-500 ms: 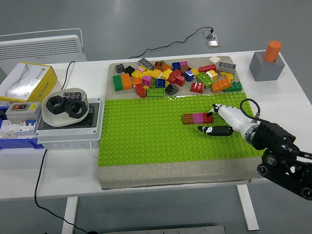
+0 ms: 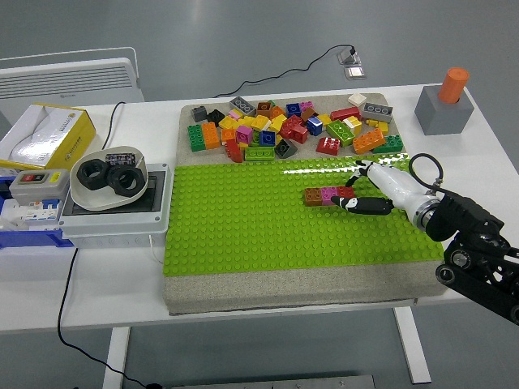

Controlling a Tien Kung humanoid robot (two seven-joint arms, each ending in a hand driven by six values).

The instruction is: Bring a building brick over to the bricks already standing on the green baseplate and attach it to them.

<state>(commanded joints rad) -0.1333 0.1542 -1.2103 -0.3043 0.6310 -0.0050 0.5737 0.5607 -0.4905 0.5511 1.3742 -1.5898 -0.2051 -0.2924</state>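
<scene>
right hand (image 2: 366, 188) reaches in low, fingers spread, holding nothing.

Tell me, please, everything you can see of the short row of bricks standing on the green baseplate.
The row of bricks is three studded plastic pieces joined end to end: brown on the left, pink in the middle, red on the right. It sits flat and upright on the green baseplate, in its upper right part, below the loose brick pile. The right robot hand is at the red end, its dark fingertips against or just beside that brick; whether they grip it cannot be told.
</scene>
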